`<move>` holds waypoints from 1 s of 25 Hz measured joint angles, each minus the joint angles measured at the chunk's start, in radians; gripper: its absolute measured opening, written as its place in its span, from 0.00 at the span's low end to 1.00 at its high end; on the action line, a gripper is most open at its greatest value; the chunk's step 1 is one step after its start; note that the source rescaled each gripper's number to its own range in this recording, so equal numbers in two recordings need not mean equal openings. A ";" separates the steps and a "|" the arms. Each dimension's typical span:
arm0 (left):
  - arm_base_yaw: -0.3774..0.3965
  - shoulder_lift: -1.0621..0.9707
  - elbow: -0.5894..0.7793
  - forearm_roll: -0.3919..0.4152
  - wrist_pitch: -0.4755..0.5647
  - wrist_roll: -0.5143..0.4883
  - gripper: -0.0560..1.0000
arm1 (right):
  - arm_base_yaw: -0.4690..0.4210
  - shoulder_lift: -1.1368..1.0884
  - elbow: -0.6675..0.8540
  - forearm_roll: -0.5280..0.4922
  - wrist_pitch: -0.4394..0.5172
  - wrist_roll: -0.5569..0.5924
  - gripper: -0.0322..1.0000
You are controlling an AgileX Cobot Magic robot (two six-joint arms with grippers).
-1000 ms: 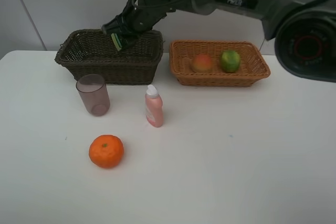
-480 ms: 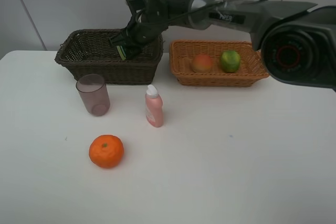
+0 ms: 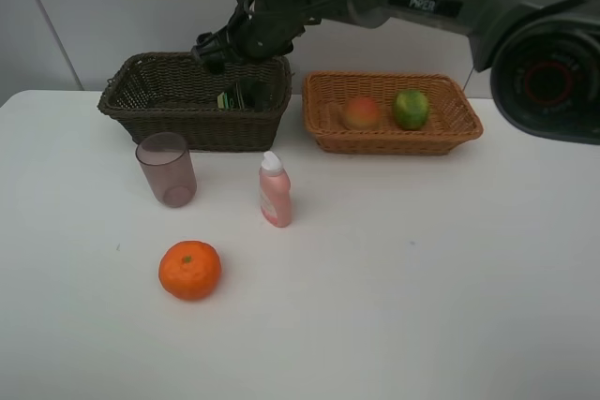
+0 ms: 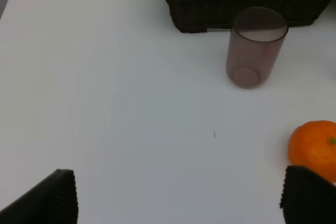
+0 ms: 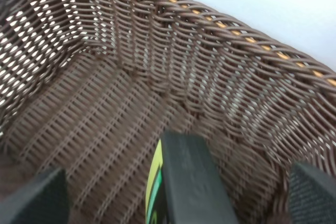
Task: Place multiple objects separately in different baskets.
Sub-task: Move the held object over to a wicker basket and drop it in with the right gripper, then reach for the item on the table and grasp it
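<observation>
Green bottle [image 5: 191, 182] in basket [image 5: 105, 108], right hand [image 5: 173, 196] spread, empty

You had a plain white table [image 3: 441, 288] in front of you, and its matte top filled most of the high view. Its far left corner was rounded, and the left wrist camera showed that same curve against a strip of grey beyond it. Behind the table stood a pale grey-white wall [image 3: 122, 7]. A thin dark seam [image 3: 47, 21] slanted down the wall toward the table's back edge on the left. The light was soft and even, and it left only faint, blurred shadows on the tabletop. A tiny dark speck [image 3: 117, 247] marked the surface near its left side.
</observation>
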 joint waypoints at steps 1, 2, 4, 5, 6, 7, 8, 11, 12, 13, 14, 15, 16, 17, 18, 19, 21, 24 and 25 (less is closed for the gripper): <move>0.000 0.000 0.000 0.000 0.000 0.000 1.00 | 0.000 -0.016 0.000 0.005 0.032 0.000 0.85; 0.000 0.000 0.000 0.000 0.000 0.000 1.00 | 0.000 -0.035 0.000 0.009 0.072 0.000 0.86; 0.000 0.000 0.000 0.000 0.000 0.000 1.00 | -0.001 -0.069 0.001 0.014 0.152 0.000 0.86; 0.000 0.000 0.000 0.000 0.000 0.000 1.00 | -0.004 -0.083 0.011 0.014 0.182 0.000 0.86; 0.000 0.000 0.000 0.000 0.000 0.000 1.00 | -0.010 -0.103 0.024 0.014 0.214 0.000 0.86; 0.000 0.000 0.000 0.000 0.000 0.000 1.00 | -0.014 -0.122 0.048 0.016 0.241 0.002 0.86; 0.000 0.000 0.000 0.000 0.000 0.000 1.00 | -0.021 -0.146 0.080 0.016 0.260 0.010 0.86; 0.000 0.000 0.000 0.000 0.000 0.000 1.00 | -0.049 -0.229 0.201 0.021 0.294 0.024 0.86; 0.000 0.000 0.000 0.000 0.000 0.000 1.00 | -0.060 -0.259 0.251 0.030 0.295 0.028 0.86; 0.000 0.000 0.000 0.000 0.000 0.000 1.00 | -0.072 -0.295 0.293 0.039 0.297 0.035 0.86; 0.000 0.000 0.000 0.000 0.000 0.000 1.00 | -0.087 -0.333 0.342 0.043 0.297 0.042 0.86; 0.000 0.000 0.000 0.000 0.000 0.000 1.00 | -0.101 -0.372 0.392 0.045 0.297 0.046 0.86; 0.000 0.000 0.000 0.001 0.000 0.000 1.00 | -0.120 -0.405 0.441 0.046 0.297 0.050 0.86; 0.000 0.000 0.000 0.001 0.000 0.000 1.00 | -0.141 -0.445 0.482 0.047 0.297 0.055 0.86; 0.000 0.000 0.000 0.001 0.000 0.000 1.00 | -0.163 -0.483 0.531 0.047 0.299 0.062 0.86; 0.000 0.000 0.000 0.001 0.000 0.000 1.00 | -0.183 -0.515 0.580 0.047 0.299 0.067 0.86; 0.000 0.000 0.000 0.001 0.000 0.000 1.00 | -0.230 -0.591 0.668 0.048 0.304 0.071 0.86; 0.000 0.000 0.000 0.001 0.000 0.000 1.00 | -0.290 -0.706 0.793 0.063 0.315 0.072 0.86; 0.000 0.000 0.000 0.001 0.000 0.000 1.00 | -0.306 -0.748 0.833 0.069 0.320 0.073 0.86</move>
